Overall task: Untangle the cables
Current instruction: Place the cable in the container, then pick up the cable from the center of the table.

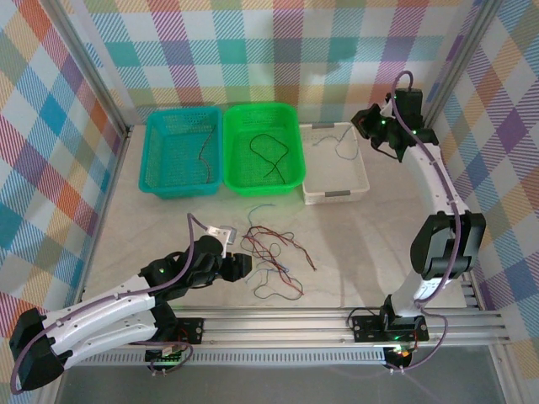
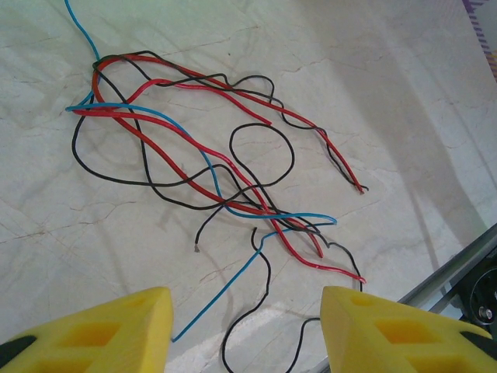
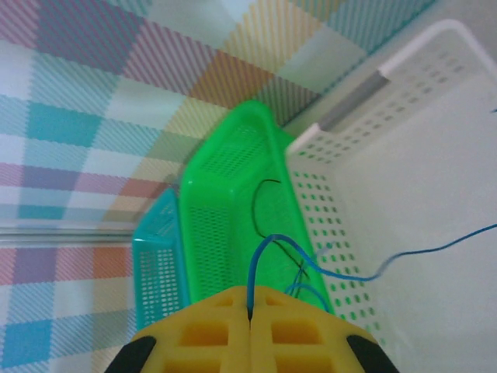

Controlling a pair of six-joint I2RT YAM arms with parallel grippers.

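A loose tangle of thin cables point(image 2: 217, 171) lies on the pale marble tabletop point(image 2: 404, 85), near its front edge and a little left of centre. Red, black and blue strands cross and loop over one another, and several loose ends trail out toward the front rail.

The left gripper point(image 2: 247, 326) hangs just beside the near left side of the tangle. Its yellow fingers are spread apart and hold nothing. The tails of a blue strand and a black strand run across the tabletop below the gap between them.

Three baskets stand side by side along the far side of the tabletop. The teal basket point(image 1: 156, 168) on the left holds one brownish cable point(image 1: 205, 151). The green basket point(image 1: 236, 168) in the middle holds one black cable point(image 1: 274, 156). The white basket point(image 1: 333, 177) stands on the right.

The right gripper point(image 3: 250, 311) is raised above the far right corner of the white basket. Its yellow fingers are pressed together, pinching a blue cable point(image 3: 435, 249). This cable rises from the fingertips in a small loop, then trails away over the white basket's floor.
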